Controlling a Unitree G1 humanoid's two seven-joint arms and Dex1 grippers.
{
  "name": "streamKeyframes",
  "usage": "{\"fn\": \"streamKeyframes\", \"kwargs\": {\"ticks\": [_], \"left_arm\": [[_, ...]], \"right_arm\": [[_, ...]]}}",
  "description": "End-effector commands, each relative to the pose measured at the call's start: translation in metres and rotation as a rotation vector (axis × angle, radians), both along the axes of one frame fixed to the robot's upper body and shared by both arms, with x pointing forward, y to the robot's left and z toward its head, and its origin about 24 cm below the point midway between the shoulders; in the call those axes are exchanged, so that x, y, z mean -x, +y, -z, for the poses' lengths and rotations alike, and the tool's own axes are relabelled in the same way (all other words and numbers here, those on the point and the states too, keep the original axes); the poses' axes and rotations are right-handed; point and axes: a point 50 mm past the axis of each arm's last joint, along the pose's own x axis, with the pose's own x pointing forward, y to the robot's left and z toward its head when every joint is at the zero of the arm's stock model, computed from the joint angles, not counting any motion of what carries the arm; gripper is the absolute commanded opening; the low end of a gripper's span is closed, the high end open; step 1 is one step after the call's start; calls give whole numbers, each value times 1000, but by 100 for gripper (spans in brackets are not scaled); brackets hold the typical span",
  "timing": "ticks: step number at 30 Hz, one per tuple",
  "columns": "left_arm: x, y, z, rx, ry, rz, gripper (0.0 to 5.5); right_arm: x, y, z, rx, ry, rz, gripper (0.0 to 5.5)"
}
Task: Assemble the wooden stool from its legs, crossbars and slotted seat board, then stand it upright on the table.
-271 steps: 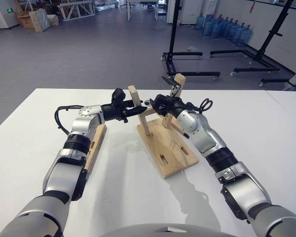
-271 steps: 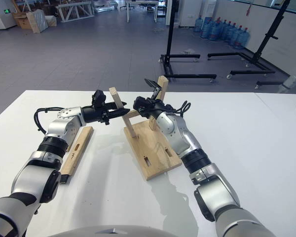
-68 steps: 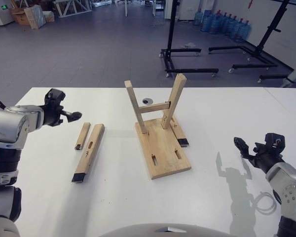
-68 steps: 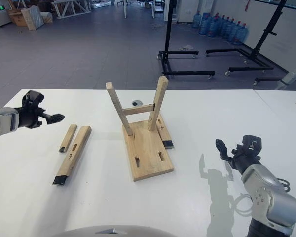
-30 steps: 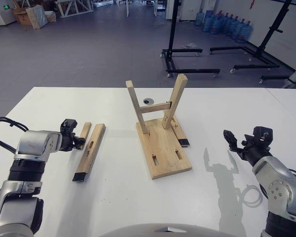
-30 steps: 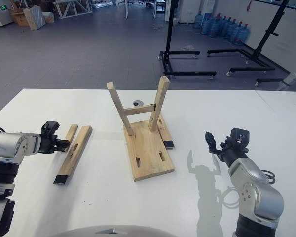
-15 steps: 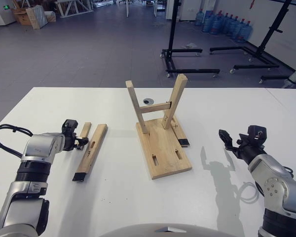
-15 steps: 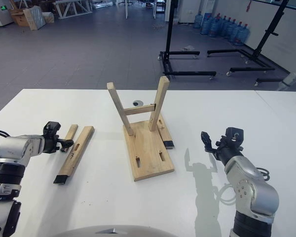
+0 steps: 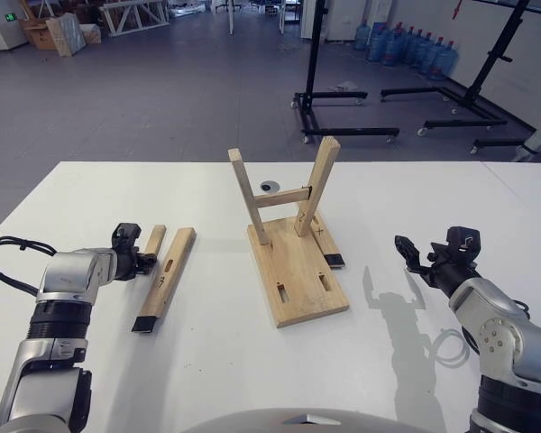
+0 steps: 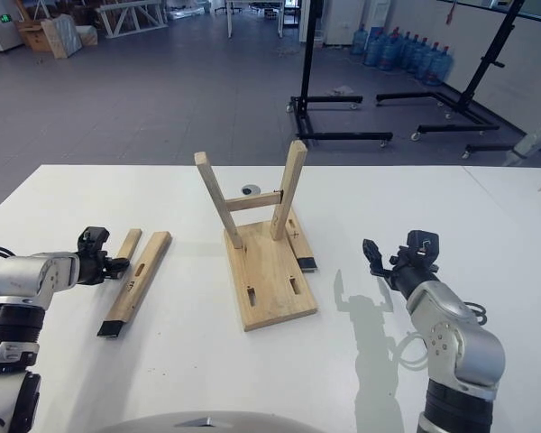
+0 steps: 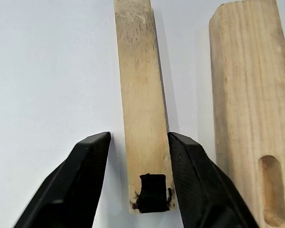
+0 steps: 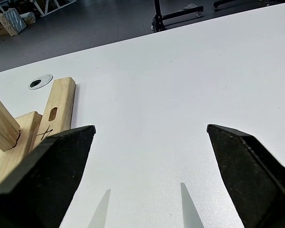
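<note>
The left end effector (image 11: 138, 140), fingers (image 11: 83, 171) parted, straddles the short crossbar (image 11: 138, 85) lying on the bench (image 9: 252, 361). The right end effector (image 12: 149, 130) hangs spread wide, right of the seat board (image 9: 298, 275) bearing 2 legs (image 9: 249, 207).

My left arm (image 9: 65, 287), lower left of frame: rounded silver shells, black ribbed rings at the joints, a black cable (image 9: 2, 257) looping off it. My right arm (image 9: 503, 341), lower right: same silver and black, with a cable loop's shadow on the table beside it. On my left gripper (image 11: 137, 142), two matte black wedge fingers (image 11: 76, 185) with rounded tips. On my right gripper (image 12: 149, 128), the same black fingers (image 12: 42, 175), more angular.
</note>
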Motion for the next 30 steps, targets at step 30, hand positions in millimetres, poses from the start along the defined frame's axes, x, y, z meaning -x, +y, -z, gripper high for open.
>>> {"fn": "streamKeyframes", "kwargs": {"ticks": [30], "left_arm": [[-15, -124, -273, 1044, -854, 1059, 128]], "right_arm": [[-57, 41, -274, -234, -687, -825, 436]]}}
